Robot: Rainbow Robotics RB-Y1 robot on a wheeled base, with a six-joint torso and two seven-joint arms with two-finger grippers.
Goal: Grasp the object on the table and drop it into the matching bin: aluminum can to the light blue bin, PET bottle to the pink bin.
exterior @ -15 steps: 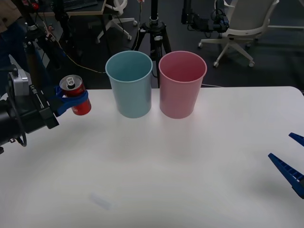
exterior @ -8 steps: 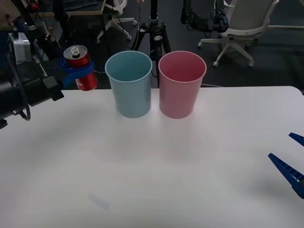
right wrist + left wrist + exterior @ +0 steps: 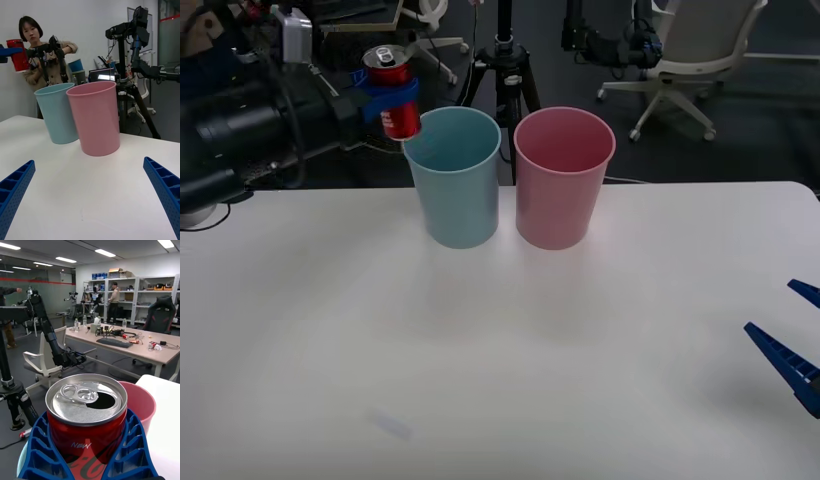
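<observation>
My left gripper (image 3: 392,97) is shut on the red aluminum can (image 3: 392,90), holding it upright in the air just left of the light blue bin (image 3: 453,180) and above its rim. In the left wrist view the can (image 3: 87,416) with its silver lid sits between my blue fingers (image 3: 41,450), the pink bin (image 3: 140,403) behind it. The right wrist view shows the can (image 3: 17,54) high to the left of the light blue bin (image 3: 58,112) and the pink bin (image 3: 95,118). My right gripper (image 3: 792,335) rests open at the right edge of the white table (image 3: 500,350).
The two bins stand side by side at the table's far edge. Behind the table are a black tripod (image 3: 502,60) and an office chair (image 3: 690,55).
My left arm has lifted the can up and to the right, from beside the table's left edge to just left of the light blue bin's rim. The right arm has not moved.
</observation>
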